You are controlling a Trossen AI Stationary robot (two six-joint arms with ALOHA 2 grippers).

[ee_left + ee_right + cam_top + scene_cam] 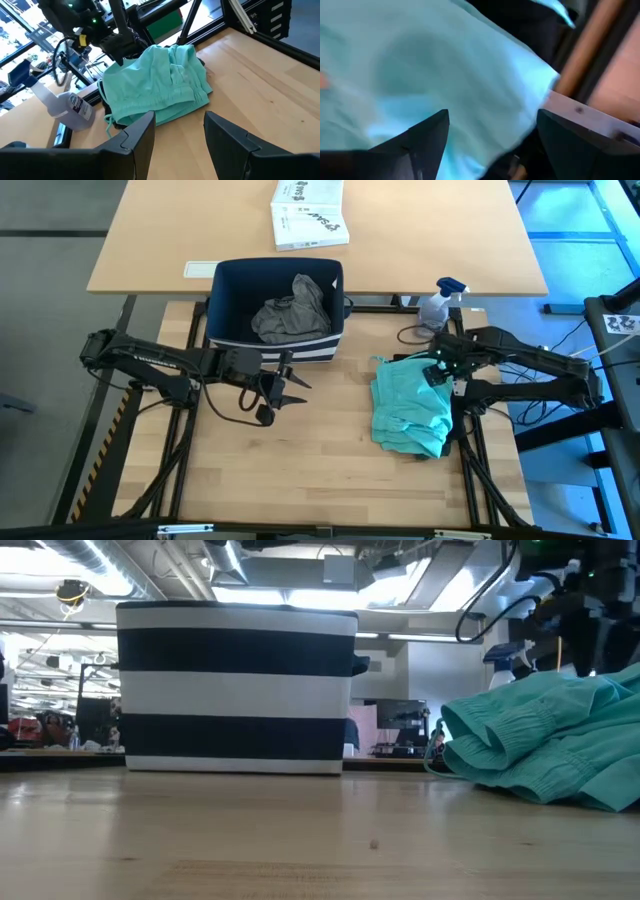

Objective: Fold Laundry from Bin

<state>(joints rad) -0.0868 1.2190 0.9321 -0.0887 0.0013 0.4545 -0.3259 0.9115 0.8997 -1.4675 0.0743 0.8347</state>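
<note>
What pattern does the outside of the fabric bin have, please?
Broad navy and white horizontal bands on the bin, clearest in the low view.

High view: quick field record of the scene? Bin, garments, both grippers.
bin: navy bin at table's far edge, centre
in bin: grey garment, crumpled
on table: teal garment, bunched, on the right side
left gripper: left gripper open, empty, in front of bin
right gripper: right gripper open over teal garment's far edge
other: spray bottle, white box beyond
</note>
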